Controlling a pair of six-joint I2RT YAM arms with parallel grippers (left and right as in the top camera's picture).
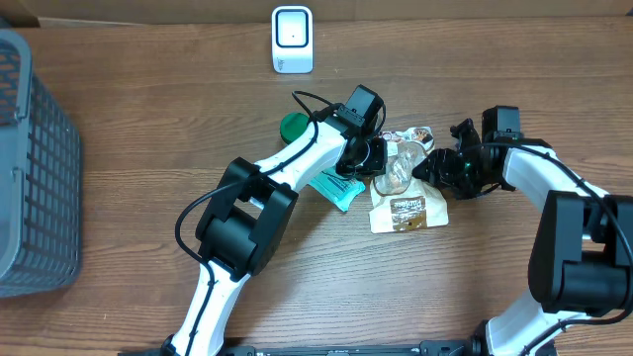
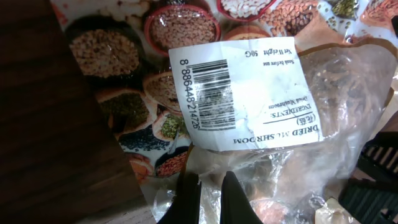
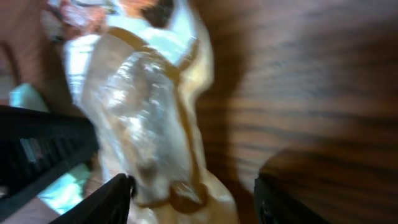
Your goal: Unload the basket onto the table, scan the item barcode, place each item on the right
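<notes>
- The left gripper [image 2: 209, 182] was pinched tight on the clear mushroom bag [image 2: 339, 130]. Plastic bunched between its fingers, and the barcode label [image 2: 245, 93] faced up just past the tips.
- The right gripper [image 3: 194, 185] stood wide apart with the bag beside one finger. I couldn't tell if they touched.
- The bag sat well short of the scanner [image 1: 292, 40], toward the robot and a bit to its right.
- There was bare table [image 1: 148, 99] between the scanner and the bag. The basket [image 1: 35, 168] was far off to the scanner's left, cut off by the frame.
- The right wrist view was badly blurred, and the label's small print was hard to read.
</notes>
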